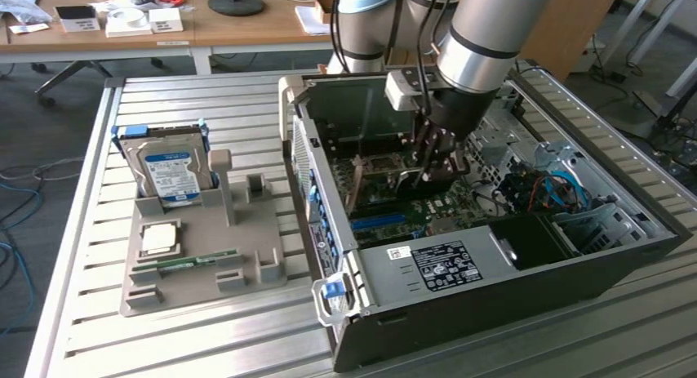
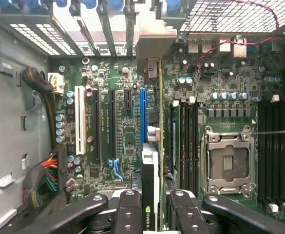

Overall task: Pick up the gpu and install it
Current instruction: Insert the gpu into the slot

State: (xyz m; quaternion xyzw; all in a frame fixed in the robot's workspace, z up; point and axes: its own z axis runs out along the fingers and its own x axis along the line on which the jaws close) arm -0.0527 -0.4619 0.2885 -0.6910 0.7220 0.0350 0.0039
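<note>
arm [image 1: 485, 35]: silver-grey link with a blue-trimmed joint, slanting down from the far side of the exterior view's right toward the middle. wrist [image 1: 452, 108]: black, pointing steeply downward, with a pale block [image 1: 403, 91] fixed on the exterior view's left of it. gripper [image 1: 436, 162]: dark linkage fingers [image 2: 127, 209] hanging straight down, jaws drawn in and clamped on both faces of the thin gpu [image 2: 150, 170], held edge-on between them.

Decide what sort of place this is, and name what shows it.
Probably a robotics lab or workshop: a robot arm holds the gpu inside an open computer case on a slatted metal table, a grey fixture holds a hard drive, and office desks stand behind.
</note>
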